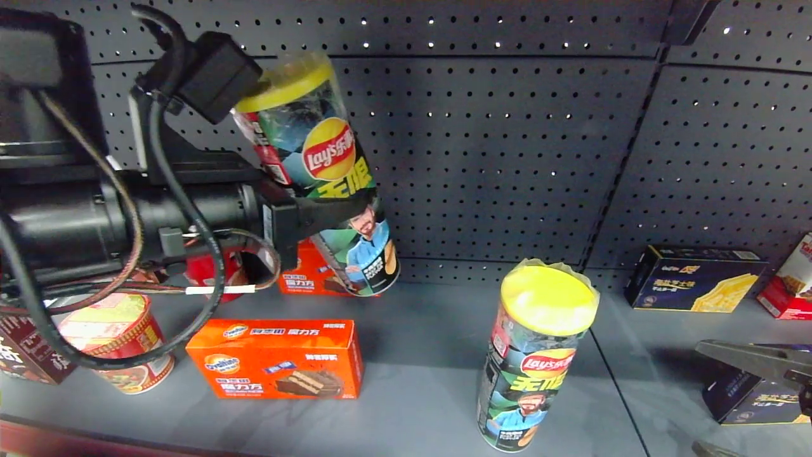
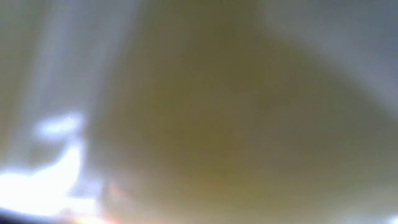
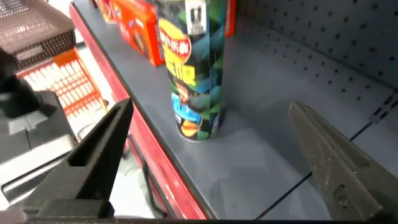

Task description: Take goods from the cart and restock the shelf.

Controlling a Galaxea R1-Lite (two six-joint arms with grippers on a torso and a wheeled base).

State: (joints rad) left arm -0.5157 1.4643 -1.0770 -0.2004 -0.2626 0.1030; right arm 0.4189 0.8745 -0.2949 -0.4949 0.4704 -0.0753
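A chips can (image 1: 320, 168) with a yellow lid hangs tilted over the back left of the grey shelf (image 1: 431, 330), lid leaning left. My left gripper (image 1: 327, 219) is shut around its middle. In the left wrist view the held can (image 2: 236, 124) is a yellowish blur very close up. A second chips can (image 1: 539, 355) stands upright near the shelf's front. My right gripper (image 1: 713, 406) is open at the lower right, a short way right of that can. In the right wrist view the standing can (image 3: 196, 68) lies beyond the open fingertips (image 3: 121, 115).
An orange snack box (image 1: 279, 358) and a red noodle cup (image 1: 124, 343) sit front left, another orange box (image 1: 304, 273) behind the held can. Dark blue boxes (image 1: 694, 279) (image 1: 755, 397) and a red box (image 1: 790, 279) occupy the right. A pegboard wall (image 1: 507, 158) backs the shelf. The cart basket (image 3: 56, 74) is below the red shelf edge (image 3: 155, 168).
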